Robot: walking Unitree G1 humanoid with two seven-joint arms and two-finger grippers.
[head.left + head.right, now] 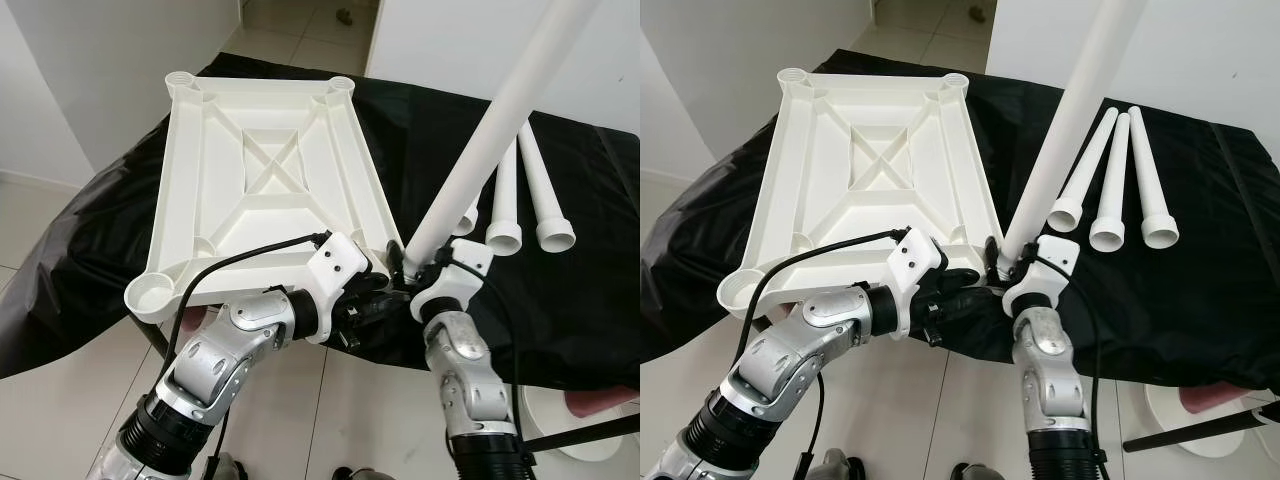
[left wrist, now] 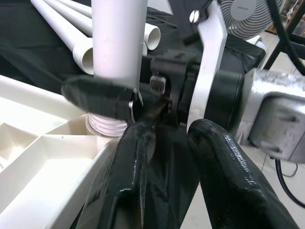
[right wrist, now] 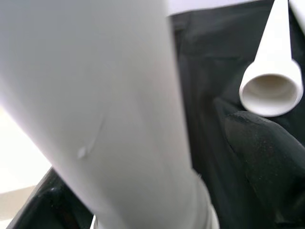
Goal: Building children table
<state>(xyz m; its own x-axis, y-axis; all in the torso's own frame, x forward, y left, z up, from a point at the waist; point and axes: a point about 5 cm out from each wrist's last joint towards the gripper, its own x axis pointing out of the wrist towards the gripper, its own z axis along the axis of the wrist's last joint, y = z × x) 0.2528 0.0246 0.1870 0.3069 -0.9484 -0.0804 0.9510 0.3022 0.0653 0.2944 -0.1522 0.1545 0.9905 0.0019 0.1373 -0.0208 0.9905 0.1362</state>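
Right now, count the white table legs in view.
4: one leg upright in the open right claw at the tabletop's corner; three legs lying on the black cloth.

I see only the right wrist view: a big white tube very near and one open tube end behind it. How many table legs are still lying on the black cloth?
Observer: Three loose legs lie side by side on the black cloth, to the right of the table top.
Operator: Where does the big tube's lower end go?
Observer: That leg stands tilted, with its threaded end at the near right corner socket of the upside-down table top.
Operator: What does the left arm do?
Observer: The left gripper is at that same corner, right beside the right gripper, which is open around the leg just above its thread.
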